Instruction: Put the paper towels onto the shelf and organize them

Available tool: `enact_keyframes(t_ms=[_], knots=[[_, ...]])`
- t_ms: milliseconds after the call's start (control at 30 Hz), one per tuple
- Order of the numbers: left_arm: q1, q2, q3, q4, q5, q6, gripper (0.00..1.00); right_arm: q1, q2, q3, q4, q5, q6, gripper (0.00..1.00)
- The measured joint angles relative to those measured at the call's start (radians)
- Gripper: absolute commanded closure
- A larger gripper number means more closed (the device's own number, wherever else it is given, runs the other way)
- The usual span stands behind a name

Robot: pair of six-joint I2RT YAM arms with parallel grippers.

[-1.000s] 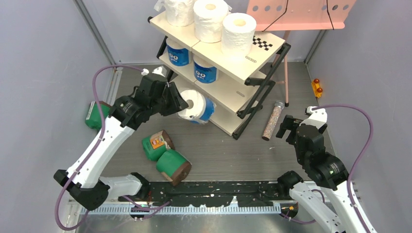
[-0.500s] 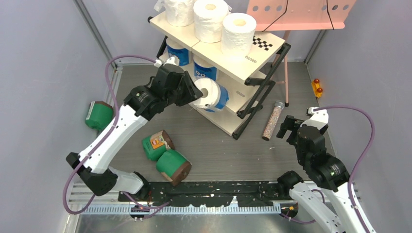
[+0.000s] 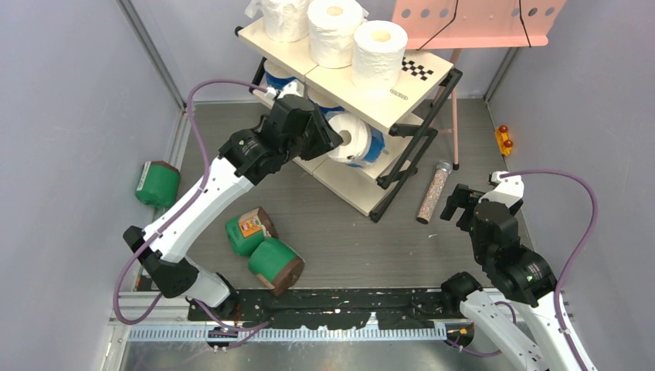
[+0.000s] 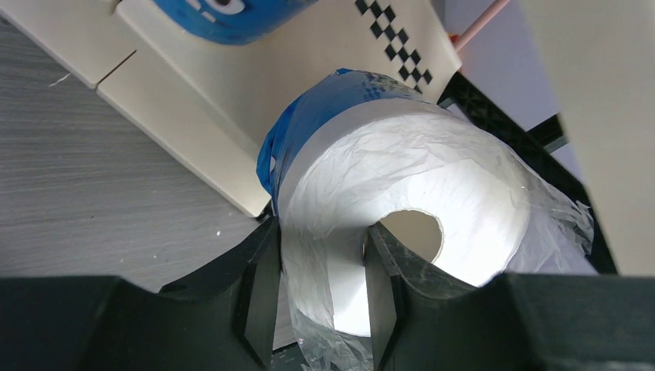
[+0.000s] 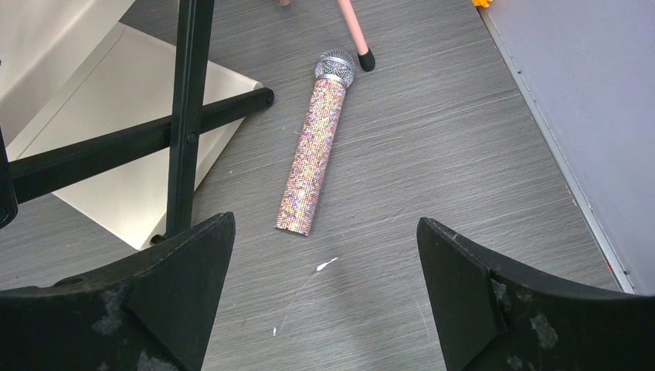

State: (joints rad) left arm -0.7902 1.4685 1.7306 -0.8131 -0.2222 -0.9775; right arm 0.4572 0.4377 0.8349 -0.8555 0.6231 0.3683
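My left gripper (image 3: 334,143) is shut on a blue-wrapped paper towel roll (image 3: 359,141), one finger in its core and one outside, and holds it over the middle tier of the shelf (image 3: 363,104). In the left wrist view the roll (image 4: 402,193) fills the frame between the fingers (image 4: 259,286). Three white rolls (image 3: 378,50) stand on the top tier. Two blue rolls (image 3: 278,77) stand on the middle tier, partly hidden by my arm. Two green rolls (image 3: 274,261) lie on the floor in the middle and a third (image 3: 157,184) at the left. My right gripper (image 3: 467,202) is open and empty.
A thin speckled microphone-like tube (image 3: 434,191) lies on the floor right of the shelf, also in the right wrist view (image 5: 317,154). A pink perforated music stand (image 3: 471,19) is behind the shelf. A small orange object (image 3: 503,139) lies at the right wall.
My left arm has carried the blue roll up and to the right, from beside the bottom tier to the middle tier. The right arm has barely moved.
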Motion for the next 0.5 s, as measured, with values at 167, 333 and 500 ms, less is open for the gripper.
enact_keyframes(t_ms=[167,333,500], knots=[[-0.004,0.045,0.046,0.034,-0.004,-0.015,0.87,0.000,0.000,0.000,0.000,0.000,0.000,0.05],[-0.015,0.090,0.064,0.040,-0.002,-0.019,0.75,0.000,0.000,0.000,0.000,0.000,0.000,0.05],[-0.025,0.102,0.066,0.053,-0.002,-0.022,0.63,0.000,0.000,0.000,0.000,0.000,0.000,0.05]])
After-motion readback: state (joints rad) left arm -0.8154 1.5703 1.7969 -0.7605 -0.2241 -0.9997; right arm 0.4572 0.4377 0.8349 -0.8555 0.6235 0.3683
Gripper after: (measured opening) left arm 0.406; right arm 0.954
